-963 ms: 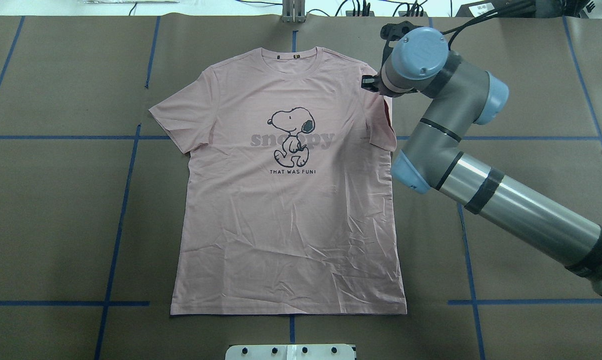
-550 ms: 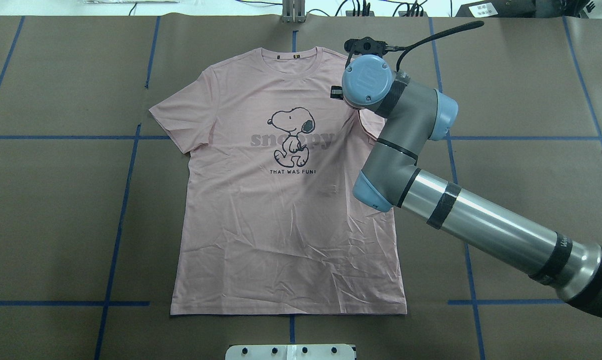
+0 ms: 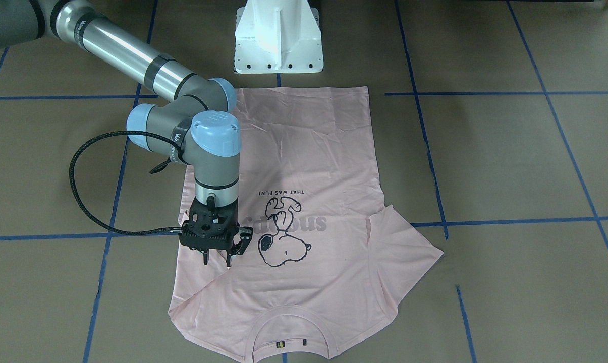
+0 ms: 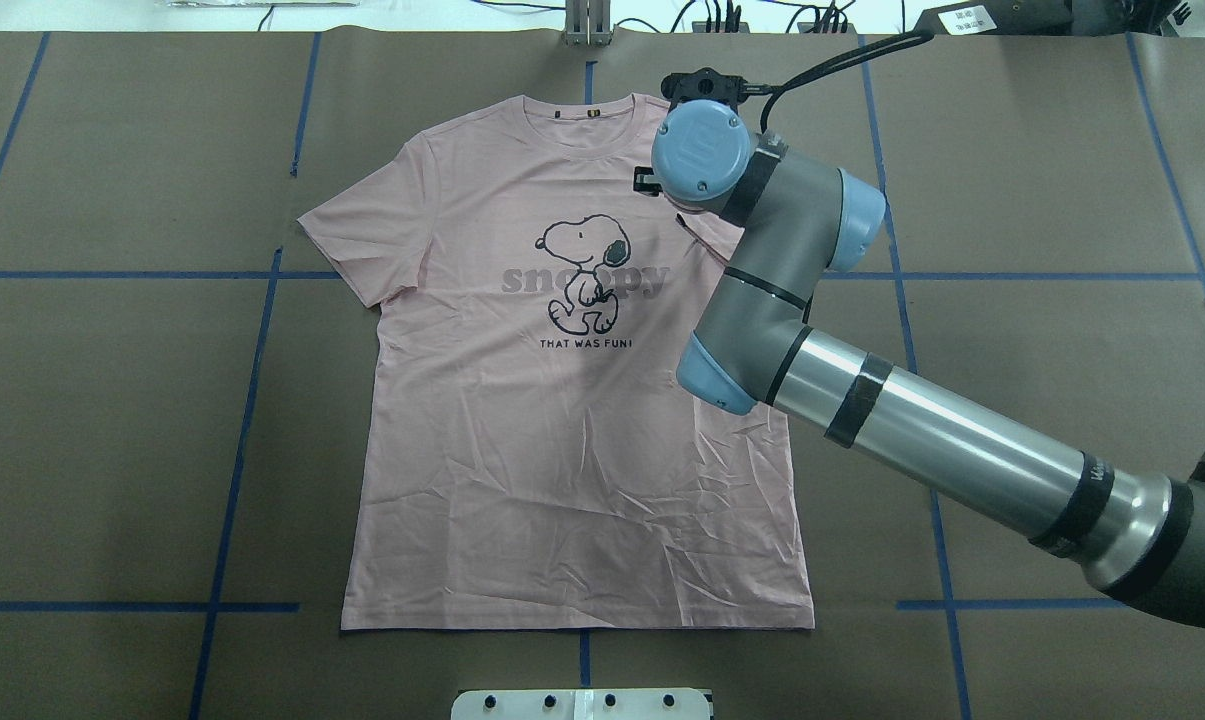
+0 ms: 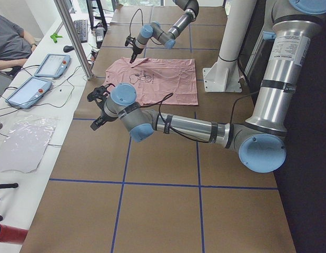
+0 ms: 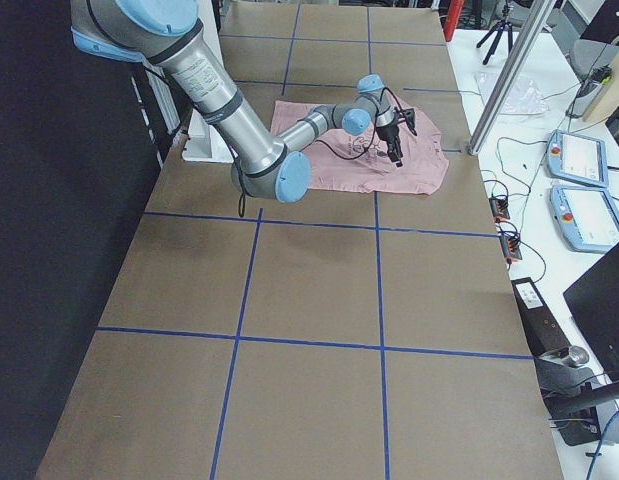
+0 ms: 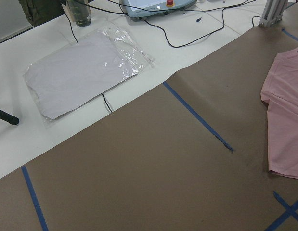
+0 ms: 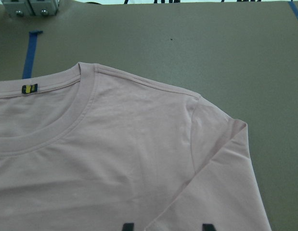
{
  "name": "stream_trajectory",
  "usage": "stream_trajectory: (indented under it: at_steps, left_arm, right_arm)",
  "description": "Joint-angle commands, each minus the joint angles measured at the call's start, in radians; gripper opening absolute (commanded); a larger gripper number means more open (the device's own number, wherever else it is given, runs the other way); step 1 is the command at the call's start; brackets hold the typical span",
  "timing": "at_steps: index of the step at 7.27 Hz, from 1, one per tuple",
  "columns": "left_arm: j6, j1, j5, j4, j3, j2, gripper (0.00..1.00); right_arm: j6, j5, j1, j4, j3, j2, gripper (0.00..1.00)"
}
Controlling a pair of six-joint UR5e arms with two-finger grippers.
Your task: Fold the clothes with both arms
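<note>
Brown tabletop (image 4: 112, 450), and the pink T-shirt (image 4: 562, 450) lies flat in its middle, print up, collar toward the far edge. The right arm (image 4: 922, 440) reaches over the shirt's right shoulder, where the sleeve is folded inward. The right claw (image 3: 217, 262) hangs just above it, fingers apart and empty. The left arm (image 5: 189, 126) stretches toward the left end, and the left claw (image 5: 95, 108) is empty, but I can't tell how it stands, open or closed.

My pink T-shirt (image 4: 582, 450) lies flat on the desk (image 4: 112, 400) with its dog print up, collar at twelve o'clock and hem at six. The nine-o'clock sleeve is spread out; the three-o'clock sleeve is folded in over the chest. My right arm (image 4: 922, 430) reaches over that shoulder, its end effector (image 3: 217, 262) pointing down, fingers apart. My left arm (image 5: 189, 126) stretches high out past nine o'clock, off the shirt.
</note>
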Motion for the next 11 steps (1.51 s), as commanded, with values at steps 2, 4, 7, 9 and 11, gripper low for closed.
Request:
stream_trajectory:
  at_steps: [2,4,7,9,11]
  left_arm:
    - [-0.269,0.148,0.1,0.0,-0.013,-0.016,1.0]
    - [-0.487,0.26,0.196,0.002,-0.017,-0.057,0.88]
    - [-0.782,0.488,0.464,0.009,0.029,-0.118,0.7]
    - [-0.874,0.57,0.558,0.002,0.155,-0.198,0.63]
    - [-0.889,0.592,0.593,-0.004,0.218,-0.234,0.59]
  right_arm:
    - [-0.211,0.28,0.168,-0.038,0.007,0.014,1.0]
    - [-0.423,0.469,0.32,0.002,0.1,-0.111,1.0]
    - [-0.55,0.585,0.418,0.14,0.123,-0.265,1.0]
    - [-0.544,0.585,0.417,0.142,0.124,-0.264,1.0]
    - [-0.542,0.582,0.417,0.142,0.124,-0.265,1.0]
